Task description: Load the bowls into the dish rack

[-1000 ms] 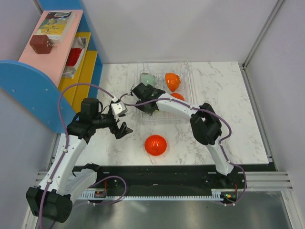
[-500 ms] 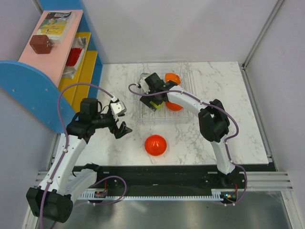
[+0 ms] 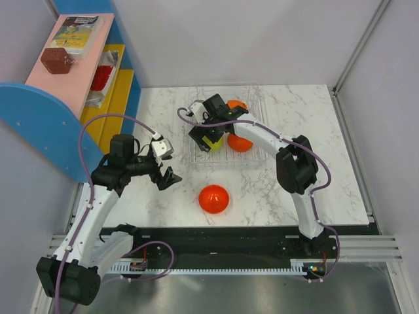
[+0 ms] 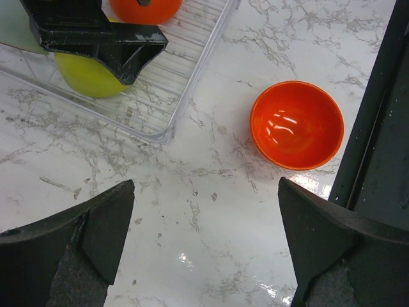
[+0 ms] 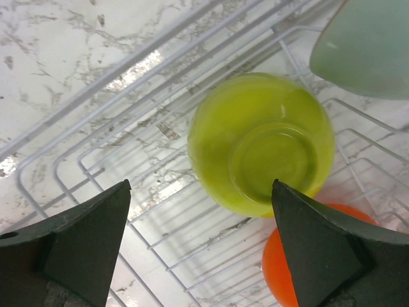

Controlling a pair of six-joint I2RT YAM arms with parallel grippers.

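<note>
The wire dish rack stands at the back middle of the table. In it lie a yellow-green bowl upside down, a pale green bowl and two orange bowls. My right gripper is open and empty just above the rack, beside the yellow-green bowl. Another orange bowl sits upright on the table near the front. My left gripper is open and empty over bare marble, left of that bowl.
A blue, yellow and pink shelf unit with packets stands at the far left. The rack's near corner is close to my left gripper. Grey walls close the back and sides.
My right gripper has shifted only a little over the rack, and the yellow-green bowl now lies there free of the jaws. The left arm has not moved.
</note>
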